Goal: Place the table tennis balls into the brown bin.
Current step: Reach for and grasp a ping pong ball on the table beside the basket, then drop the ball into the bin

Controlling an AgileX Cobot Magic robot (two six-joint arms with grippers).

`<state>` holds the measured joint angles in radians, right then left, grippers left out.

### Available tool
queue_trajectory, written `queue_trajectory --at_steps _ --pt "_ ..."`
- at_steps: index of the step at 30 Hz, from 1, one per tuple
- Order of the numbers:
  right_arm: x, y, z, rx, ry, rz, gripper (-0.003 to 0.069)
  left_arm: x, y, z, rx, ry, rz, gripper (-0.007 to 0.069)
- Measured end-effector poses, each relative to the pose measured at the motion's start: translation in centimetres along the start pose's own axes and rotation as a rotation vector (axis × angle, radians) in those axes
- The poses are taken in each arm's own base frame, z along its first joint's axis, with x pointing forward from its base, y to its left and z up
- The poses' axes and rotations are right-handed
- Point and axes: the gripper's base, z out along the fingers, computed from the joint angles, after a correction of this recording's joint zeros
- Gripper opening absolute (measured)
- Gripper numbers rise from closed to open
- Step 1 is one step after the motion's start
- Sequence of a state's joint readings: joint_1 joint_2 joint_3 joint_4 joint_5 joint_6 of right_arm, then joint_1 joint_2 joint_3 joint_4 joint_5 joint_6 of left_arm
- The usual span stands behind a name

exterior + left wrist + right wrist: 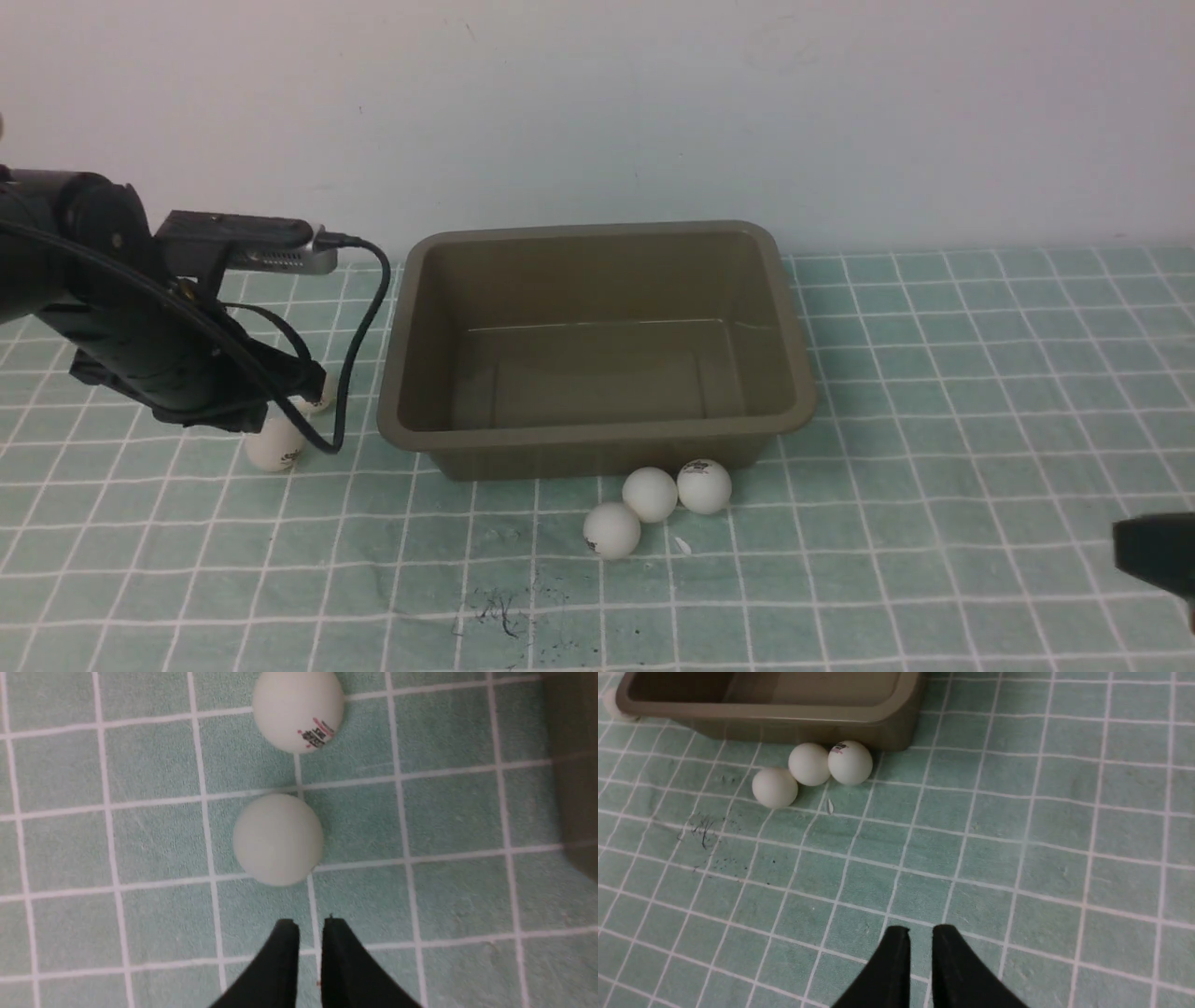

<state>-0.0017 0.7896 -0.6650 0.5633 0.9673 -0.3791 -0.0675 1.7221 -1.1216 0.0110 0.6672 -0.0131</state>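
The table tennis balls [650, 494] are five small, matte white spheres, and all of them lie on the surface [934, 420], outside the brown bin [597, 437]. The bin is smooth olive-brown plastic, rectangular with rounded corners, a flared rim and sloping walls. It stands on a soft mint-green cloth [1027, 336] ruled with a white grid. The cloth carries faint dark scribbles [495, 611] near its front edge.

Three balls huddle just in front of the bin's near wall, and the one closest to it bears a small dark print. The other two sit left of the bin under the left arm [131, 336]. In the front view one of them is mostly hidden behind the arm and its black cable [359, 327].

In its wrist view the left gripper [310, 924] points at a plain ball just ahead of its tips. A red-and-black printed ball beyond that is cut off by the frame edge. The jaws are parted by only a narrow slit and hold nothing.

The right gripper [920, 931] hangs over bare cloth, well apart from the trio. Its jaws are likewise barely parted and empty. In the front view only a black corner of it shows.
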Motion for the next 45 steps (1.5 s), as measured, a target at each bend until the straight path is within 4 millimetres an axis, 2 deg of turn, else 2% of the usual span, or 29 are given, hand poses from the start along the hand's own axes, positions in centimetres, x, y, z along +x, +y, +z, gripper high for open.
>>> queue_trajectory --at_steps 2,4,5,7,8,10,13,15,17,18,19,20,22,24,30,33,37,40,41,42,45 --pt "-0.7 -0.2 1.1 -0.026 0.029 -0.019 0.0127 -0.2 0.1 1.1 -0.012 0.009 0.017 0.0158" --pt "-1.1 -0.5 2.0 -0.047 0.043 -0.039 0.0183 -0.3 0.2 2.5 -0.029 0.011 0.039 0.0290" --pt "-1.2 -0.5 2.3 -0.053 0.044 -0.043 0.0206 -0.3 0.3 2.8 -0.032 0.009 0.043 0.0312" --pt "-1.6 -0.7 3.3 -0.063 0.044 -0.060 0.0276 -0.5 0.3 3.8 -0.040 -0.004 0.061 0.0423" --pt "-1.7 -0.7 3.3 -0.063 0.040 -0.061 0.0283 -0.5 0.3 4.0 -0.040 -0.003 0.061 0.0432" --pt "-2.0 -0.2 5.0 -0.091 0.049 -0.068 0.0367 -0.7 0.3 5.3 -0.040 -0.024 0.057 0.0526" --pt "-2.2 0.4 6.4 -0.105 0.057 -0.088 0.0421 -0.7 0.3 6.5 -0.037 -0.027 0.035 0.0552" --pt "-2.1 1.3 8.2 -0.125 0.080 -0.114 0.0461 -0.5 0.3 7.4 -0.037 -0.009 0.013 0.0530" --pt "-2.0 2.2 9.9 -0.134 0.094 -0.143 0.0482 -0.2 0.3 8.0 -0.036 0.012 -0.013 0.0437" --pt "-1.9 2.4 10.3 -0.135 0.095 -0.149 0.0482 -0.2 0.3 8.0 -0.036 0.012 -0.013 0.0426" --pt "-1.8 3.0 11.6 -0.128 0.089 -0.168 0.0491 -0.2 0.3 8.0 -0.035 0.014 -0.022 0.0335" --pt "-1.5 3.6 12.9 -0.122 0.092 -0.188 0.0494 -0.3 0.3 7.9 -0.037 0.015 -0.022 0.0340" --pt "-1.4 4.0 14.3 -0.101 0.080 -0.200 0.0496 -0.2 0.3 7.6 -0.040 0.026 -0.021 0.0347" --pt "-1.1 4.1 16.5 -0.056 0.064 -0.210 0.0496 -0.2 0.4 6.1 -0.045 0.029 -0.023 0.0347" --pt "-1.1 4.5 21.6 -0.005 0.092 -0.220 0.0496 -1.8 -0.1 -2.1 0.022 -0.183 -0.108 0.0347" --pt "-1.3 5.2 23.8 -0.009 0.118 -0.232 0.0496 -2.1 -1.0 -4.1 0.070 -0.230 -0.088 0.0347" --pt "-1.3 5.4 26.2 0.000 0.134 -0.238 0.0498 -2.3 -3.2 -4.4 0.147 -0.211 -0.028 0.0347" --pt "-1.3 5.2 27.0 0.018 0.126 -0.238 0.0501 -2.3 -4.7 -4.0 0.187 -0.201 0.019 0.0347" --pt "-1.4 5.0 27.4 0.030 0.113 -0.235 0.0504 -2.5 -6.0 -3.7 0.213 -0.197 0.061 0.0366" --pt "-1.4 5.0 27.5 0.033 0.110 -0.236 0.0504 -2.5 -6.3 -3.7 0.220 -0.198 0.067 0.0370" --pt "-1.5 4.9 28.4 0.046 0.099 -0.231 0.0504 -2.8 -8.5 -2.7 0.257 -0.177 0.116 0.0477"
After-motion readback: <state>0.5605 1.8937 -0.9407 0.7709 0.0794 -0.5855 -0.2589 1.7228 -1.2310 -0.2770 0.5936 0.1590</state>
